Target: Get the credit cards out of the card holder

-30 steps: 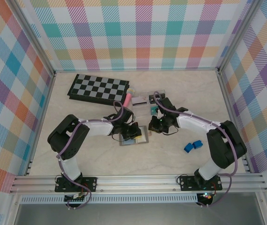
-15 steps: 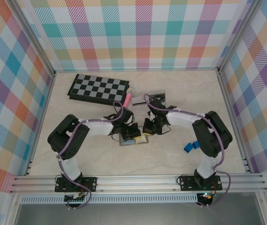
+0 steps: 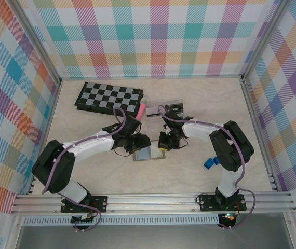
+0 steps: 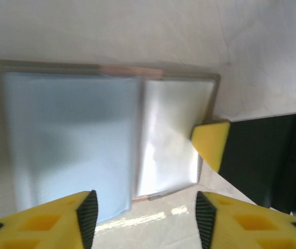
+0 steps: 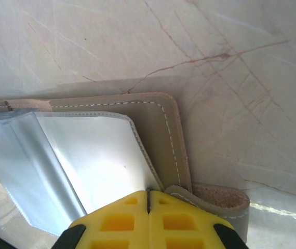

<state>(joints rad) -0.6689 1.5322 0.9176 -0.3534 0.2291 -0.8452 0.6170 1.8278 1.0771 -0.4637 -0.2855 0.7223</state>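
Observation:
The card holder (image 3: 149, 154) lies open and flat on the table. In the left wrist view it shows a pale blue panel (image 4: 70, 140) and a shiny clear sleeve (image 4: 171, 140). Above its near edge my left gripper (image 4: 145, 220) hangs open with nothing between the fingers; from above it (image 3: 136, 144) sits at the holder's left. My right gripper (image 5: 148, 196) is shut, its tips pressed on the holder's tan border (image 5: 171, 137) beside the side tab (image 5: 218, 199); the top view shows this gripper (image 3: 163, 144) at the holder's right edge. The credit cards are hidden; I cannot make one out.
A folded chessboard (image 3: 109, 96) lies at the back left. A pink object (image 3: 142, 109) and a clear plastic box (image 3: 172, 106) sit behind the grippers. A small blue object (image 3: 214, 161) rests to the right. Checked walls close in three sides.
My left gripper has opened and drawn back from the holder as its arm swung left. The right gripper moved down onto the holder's right edge and stays shut there.

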